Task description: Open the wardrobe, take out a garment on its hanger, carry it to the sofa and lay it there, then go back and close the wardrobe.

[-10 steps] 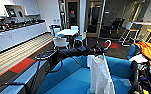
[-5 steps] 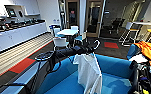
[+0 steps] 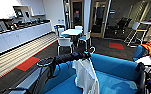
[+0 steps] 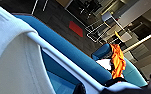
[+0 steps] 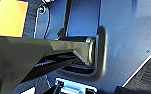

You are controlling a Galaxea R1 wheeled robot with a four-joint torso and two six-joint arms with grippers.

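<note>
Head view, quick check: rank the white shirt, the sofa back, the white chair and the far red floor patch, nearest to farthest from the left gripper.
1. white shirt: hangs directly under the left gripper.
2. sofa back: just behind and right of it.
3. white chair: beyond the sofa, to the left.
4. red floor patch: farther back, to the right, near the doors.

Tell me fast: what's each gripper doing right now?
Left gripper: shut on the hanger, white shirt hanging over the blue sofa.
Right gripper: idle and holding nothing; whether open or shut cannot be told.
</note>
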